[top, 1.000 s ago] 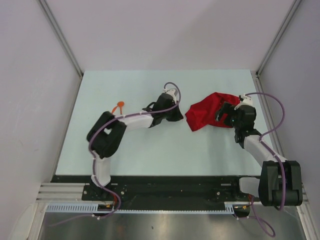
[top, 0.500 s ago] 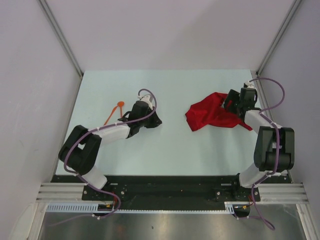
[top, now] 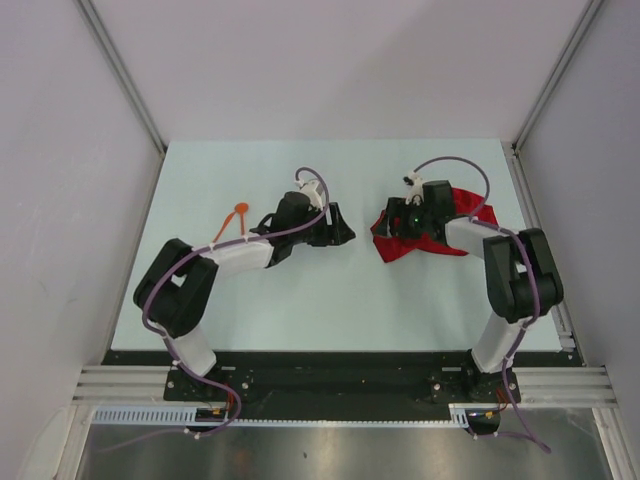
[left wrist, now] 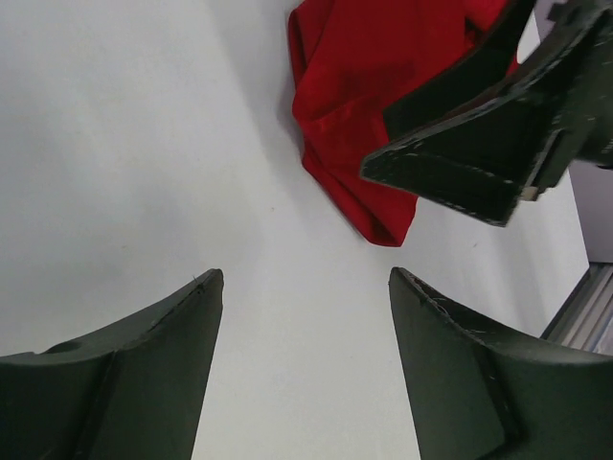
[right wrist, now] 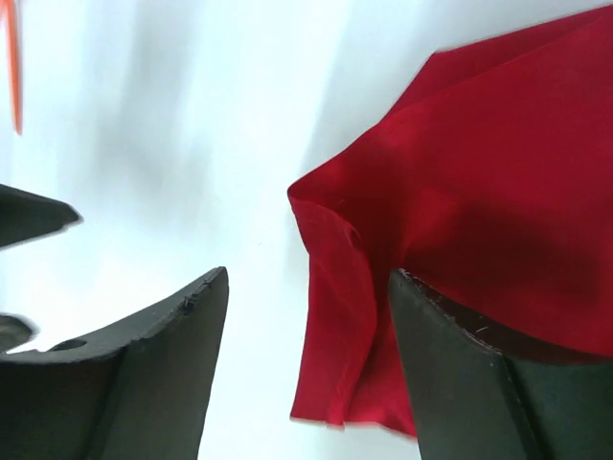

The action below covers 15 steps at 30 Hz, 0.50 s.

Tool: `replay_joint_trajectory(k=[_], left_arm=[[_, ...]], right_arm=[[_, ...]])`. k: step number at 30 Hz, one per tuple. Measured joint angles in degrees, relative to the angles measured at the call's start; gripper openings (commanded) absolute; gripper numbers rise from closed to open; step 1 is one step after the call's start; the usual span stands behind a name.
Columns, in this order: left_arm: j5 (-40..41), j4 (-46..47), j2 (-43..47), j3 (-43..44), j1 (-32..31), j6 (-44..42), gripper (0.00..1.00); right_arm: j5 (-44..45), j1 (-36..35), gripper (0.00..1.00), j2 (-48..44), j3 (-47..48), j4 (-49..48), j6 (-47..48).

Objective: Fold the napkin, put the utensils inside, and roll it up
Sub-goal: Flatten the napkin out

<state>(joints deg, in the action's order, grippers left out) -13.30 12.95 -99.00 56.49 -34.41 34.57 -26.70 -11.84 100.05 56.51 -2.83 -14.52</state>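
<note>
Only a slim strip of bare desk (top: 300,310) between the left gripper (top: 345,236) and the napkin (top: 402,250). The right gripper (top: 390,224) hangs over the napkin's left edge. Near half of the desk is free; the utensils (top: 232,220) lie beyond the left arm (top: 240,256).

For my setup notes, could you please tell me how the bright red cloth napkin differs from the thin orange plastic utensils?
The napkin is broad, soft and crumpled; the utensils are thin, straight pieces. The napkin lies right of centre with the open right gripper at its edge; the utensils lie at the left, with no gripper on them. Both rest on the table.
</note>
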Motion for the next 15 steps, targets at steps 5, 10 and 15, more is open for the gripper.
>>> replay_joint_trajectory(k=[5, 10, 15], left_arm=[[-1.33, 0.55, 0.59, -1.79, 1.81, -0.02, 0.75], [-2.19, 0.42, 2.36, -3.72, 2.82, 0.0, 0.75], [-2.64, 0.52, 3.39, -4.31, 3.1, 0.09, 0.75]], right_arm=[[-0.22, -1.7, 0.72, 6.43, 3.28, 0.66, 1.44], [0.46, -1.7, 0.54, 7.06, 4.66, 0.94, 3.28], [-1.2, -1.66, 0.13, 7.65, 5.35, 0.87, 5.22]])
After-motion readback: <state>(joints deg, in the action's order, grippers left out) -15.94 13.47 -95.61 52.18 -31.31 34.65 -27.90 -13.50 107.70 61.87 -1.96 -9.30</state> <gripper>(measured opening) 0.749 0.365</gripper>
